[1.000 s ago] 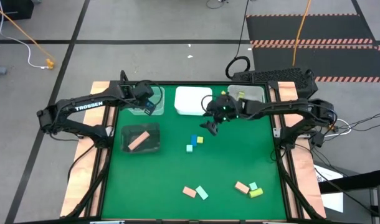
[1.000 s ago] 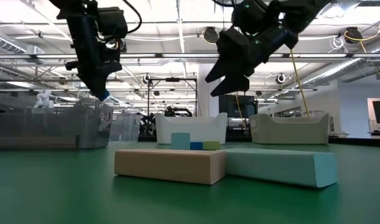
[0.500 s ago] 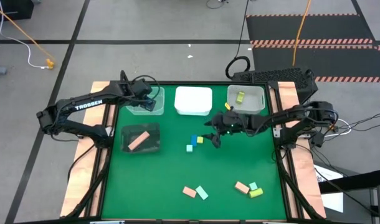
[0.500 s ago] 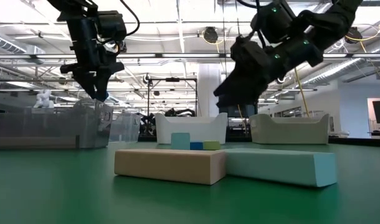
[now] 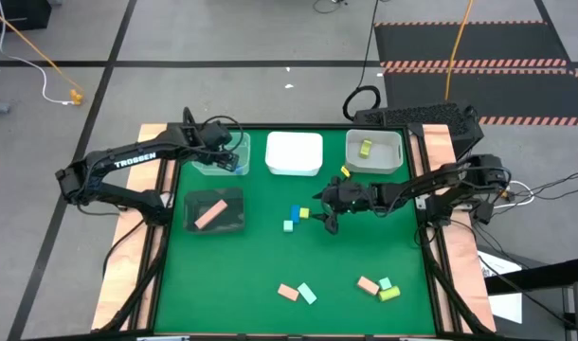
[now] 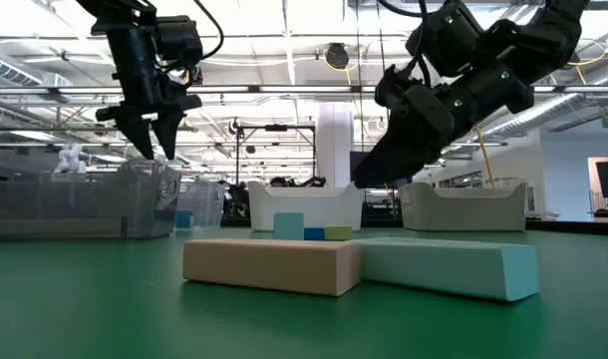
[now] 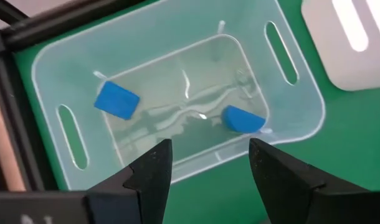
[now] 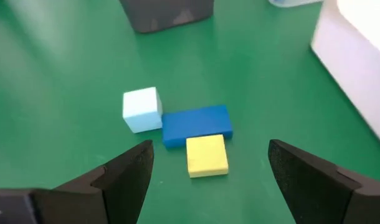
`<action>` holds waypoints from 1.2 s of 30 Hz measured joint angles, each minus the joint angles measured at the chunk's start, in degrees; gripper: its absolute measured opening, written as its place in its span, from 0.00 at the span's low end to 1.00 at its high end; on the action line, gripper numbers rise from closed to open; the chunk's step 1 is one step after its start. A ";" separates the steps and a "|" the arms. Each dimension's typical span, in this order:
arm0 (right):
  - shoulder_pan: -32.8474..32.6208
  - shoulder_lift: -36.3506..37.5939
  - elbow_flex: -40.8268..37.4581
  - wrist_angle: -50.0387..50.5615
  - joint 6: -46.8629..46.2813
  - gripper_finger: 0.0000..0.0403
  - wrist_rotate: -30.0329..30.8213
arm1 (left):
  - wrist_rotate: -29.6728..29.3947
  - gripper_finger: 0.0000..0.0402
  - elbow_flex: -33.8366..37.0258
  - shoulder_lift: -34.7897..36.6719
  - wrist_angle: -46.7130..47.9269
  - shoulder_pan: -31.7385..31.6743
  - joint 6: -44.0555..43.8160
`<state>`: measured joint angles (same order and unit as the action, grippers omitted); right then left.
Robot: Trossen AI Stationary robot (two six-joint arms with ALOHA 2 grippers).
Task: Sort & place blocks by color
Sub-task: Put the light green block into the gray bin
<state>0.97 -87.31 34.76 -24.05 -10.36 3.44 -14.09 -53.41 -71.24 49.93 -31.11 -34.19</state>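
Note:
My left gripper [image 7: 209, 168] hangs open above the clear bin [image 7: 50, 87] at the table's far left; two blue blocks [image 7: 117, 101] [image 7: 243, 118] lie on the bin's floor. My right gripper [image 8: 212, 177] is open, tilted down over mid-table, just right of a cluster there. That cluster is a mint cube [image 8: 141, 109], a blue bar [image 8: 196, 126] and a yellow cube [image 8: 207, 155], all flat on the green mat. In the high view the left gripper [image 5: 227, 152] and right gripper [image 5: 325, 216] are far apart.
A white bin [image 5: 294, 153] and a bin holding a yellow-green block [image 5: 365, 149] stand at the far edge. A dark grey bin with a salmon block [image 5: 209, 216] sits left of centre. Salmon, mint and yellow-green blocks [image 5: 287, 292] [image 5: 308, 295] [image 5: 379, 287] lie near the front edge.
My left gripper has opened and rolled about its axis over the clear bin; the blue block that it held has dropped into the bin. My right gripper has come down and toward the table's near edge, closing on the mid-table cluster, still open.

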 joint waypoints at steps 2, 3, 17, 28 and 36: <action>-0.08 -1.30 0.00 -1.00 -0.80 0.76 0.74 | 0.84 0.53 0.00 -0.01 -0.02 0.15 -0.09; -0.05 -1.84 0.00 -1.29 -1.18 0.76 1.28 | 1.08 0.53 0.00 -0.01 -0.02 0.28 -0.10; -0.87 -13.00 0.19 -12.80 -2.64 0.76 4.38 | 1.85 0.53 -0.02 -0.01 -0.02 0.98 2.07; -2.17 -19.83 0.79 -16.75 -2.34 0.73 8.47 | 1.83 0.53 -0.02 -0.01 -0.02 0.98 5.59; -3.98 -21.28 0.81 -19.61 -2.46 0.45 9.14 | 1.83 0.53 -0.02 -0.01 -0.03 0.98 5.86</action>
<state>-3.01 -108.60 35.57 -43.66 -12.82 12.58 -12.25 -53.43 -71.24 49.91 -30.13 -28.34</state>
